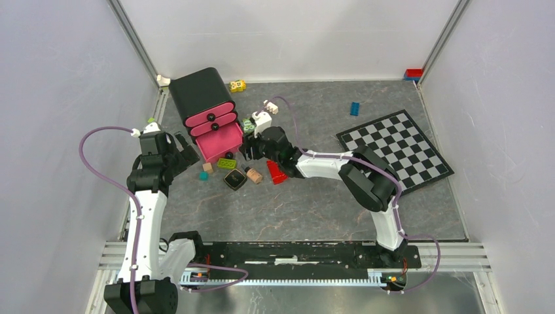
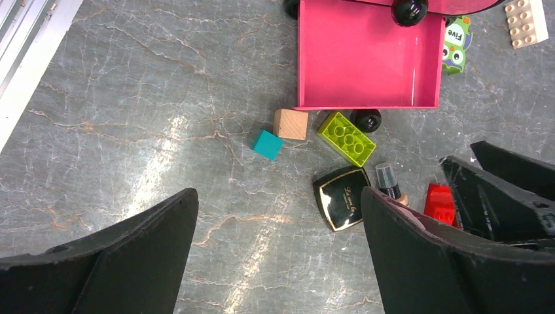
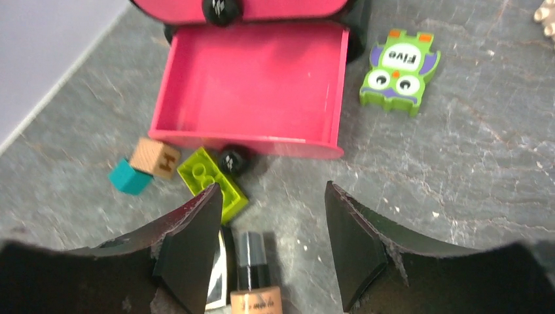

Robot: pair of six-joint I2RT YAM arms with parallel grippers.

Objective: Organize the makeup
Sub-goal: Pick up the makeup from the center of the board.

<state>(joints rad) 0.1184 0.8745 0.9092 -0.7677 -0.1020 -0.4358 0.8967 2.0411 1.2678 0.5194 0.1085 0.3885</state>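
The right wrist view is showing the beige bottle (image 3: 255, 291) lying on the table in front of the open pink drawer (image 3: 255, 85), its black cap pointing toward the drawer. The right gripper (image 3: 273, 196) is hanging short of it with jaws spread well apart, gripping nothing. This view is giving only a sliver of the square black compact (image 2: 342, 197) behind one finger. The left wrist view is showing the compact's whole lid (gold lettering across it), lying just beside the bottle and farther from the drawer than the lime brick (image 2: 345, 138).

The left gripper (image 2: 278, 196) is also standing wide open and holding nothing, over bare table off the drawer's front corner.

Only the top view is taking in the whole black cabinet (image 1: 199, 91) the drawer is pulled from, a checkerboard (image 1: 394, 149) and a blue brick (image 1: 355, 108), both well apart from the drawer.

The lime brick is lying between the drawer's front wall and the two cosmetics, beside a black knob (image 3: 233, 160). A wooden cube (image 2: 290, 123) and a teal cube (image 2: 268, 144) are sitting near that same wall. A red piece (image 2: 440, 203) is lying just past the bottle, and a green owl tile (image 3: 399, 69) is lying beside the drawer's side wall.
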